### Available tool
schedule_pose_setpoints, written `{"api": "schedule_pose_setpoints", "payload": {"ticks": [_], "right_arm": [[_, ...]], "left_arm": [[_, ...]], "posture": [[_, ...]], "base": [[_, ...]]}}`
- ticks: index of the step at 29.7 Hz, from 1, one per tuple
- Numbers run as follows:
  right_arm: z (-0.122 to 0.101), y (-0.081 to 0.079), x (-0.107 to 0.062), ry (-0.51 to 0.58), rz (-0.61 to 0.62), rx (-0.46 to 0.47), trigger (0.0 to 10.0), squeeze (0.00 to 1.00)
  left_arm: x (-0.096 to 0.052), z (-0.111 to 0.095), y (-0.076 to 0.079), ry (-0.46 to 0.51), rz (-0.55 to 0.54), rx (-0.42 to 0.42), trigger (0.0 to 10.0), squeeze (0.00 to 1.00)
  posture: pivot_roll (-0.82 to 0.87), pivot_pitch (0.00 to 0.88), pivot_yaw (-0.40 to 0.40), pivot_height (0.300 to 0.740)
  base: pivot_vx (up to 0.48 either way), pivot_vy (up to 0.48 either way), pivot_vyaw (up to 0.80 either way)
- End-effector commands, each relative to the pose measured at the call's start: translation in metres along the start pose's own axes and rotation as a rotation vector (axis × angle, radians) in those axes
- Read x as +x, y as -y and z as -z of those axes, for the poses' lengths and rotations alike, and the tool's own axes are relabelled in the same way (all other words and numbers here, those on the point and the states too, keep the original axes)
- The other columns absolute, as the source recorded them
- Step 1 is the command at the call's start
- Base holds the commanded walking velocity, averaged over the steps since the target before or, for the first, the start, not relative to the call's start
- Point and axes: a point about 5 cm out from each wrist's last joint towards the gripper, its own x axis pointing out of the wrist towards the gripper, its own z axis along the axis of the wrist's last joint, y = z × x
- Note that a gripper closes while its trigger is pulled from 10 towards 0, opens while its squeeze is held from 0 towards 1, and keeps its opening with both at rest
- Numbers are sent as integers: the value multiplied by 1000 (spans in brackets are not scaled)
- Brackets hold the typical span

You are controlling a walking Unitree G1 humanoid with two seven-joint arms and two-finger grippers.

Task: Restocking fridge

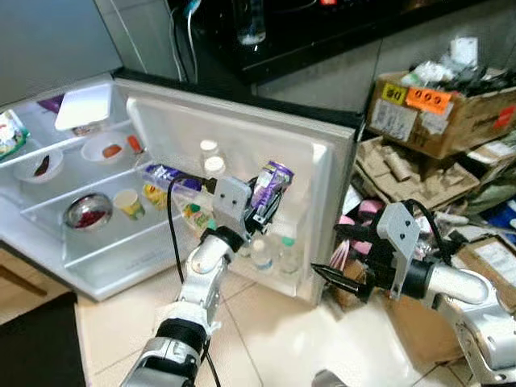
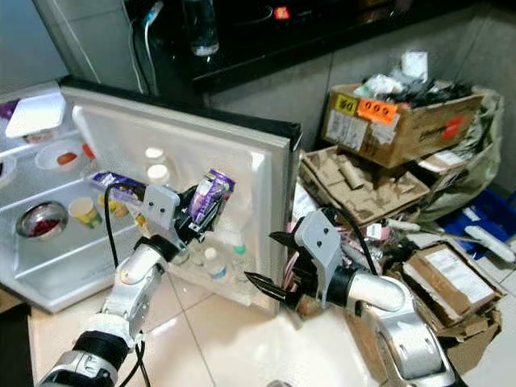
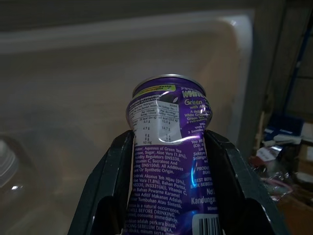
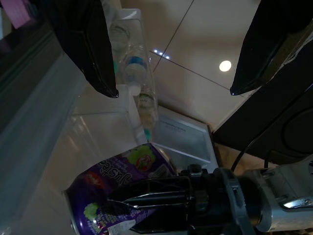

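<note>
Risk here centres on the purple can [image 1: 272,186], which the left pincer [image 1: 262,211] grips by its lower body, tilted, just in front of the open fridge door [image 1: 322,161] and above the door shelf where small bottles [image 1: 262,254] stand. The can sits between the two black fingers with only its sides clamped; its skin looks dented in the left wrist view, so a harder squeeze could crumple it, and a looser one could let it slip onto the bottles or the tiled floor [image 1: 274,339]. Lowered at this tilt, it would likely tip over or knock a bottle out of the shelf.

Further right, the right pincer [image 1: 343,274] hangs with its fingers spread and empty, just beside the door's outer edge. A swing of the door or arm could bring them together and jolt the shelf.

The left wrist view gives what the head views cannot: the can's printed label and silver rim [image 3: 168,78], and how evenly the fingers [image 3: 105,186] flank it. The right wrist view looks at the can [image 4: 117,191] from the other side, with the bottles [image 4: 134,66] in their shelf beyond. The head views alone show the fridge shelves [image 1: 97,234], bowls [image 1: 87,211] and cardboard boxes [image 1: 443,113].
</note>
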Motion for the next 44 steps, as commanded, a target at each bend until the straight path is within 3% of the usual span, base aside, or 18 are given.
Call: {"api": "schedule_pose_setpoints", "payload": {"ticks": [1,9,17,22,44], "right_arm": [[-3,-4,0,22,14,-10,10000,0],[-14,-1,2,99,108,-17,10000,0],[-15,0,2,104,139,-24,10000,0],[-20,6,1,122,201,-46,10000,0],[-28,20,-8,133,322,-94,10000,0]], "left_arm": [[-1,0,0,2,17,34,10000,0],[11,-11,3,71,48,79,10000,0],[19,-19,8,105,69,118,10000,0],[23,-26,16,155,96,188,10000,0],[27,-29,12,191,19,317,10000,0]], "posture": [[-283,235,118,740],[-302,276,120,740],[-313,292,120,740],[-323,294,117,740],[-369,309,85,740]], "base": [[0,0,0],[0,0,0],[0,0,0],[0,0,0],[0,0,0]]}}
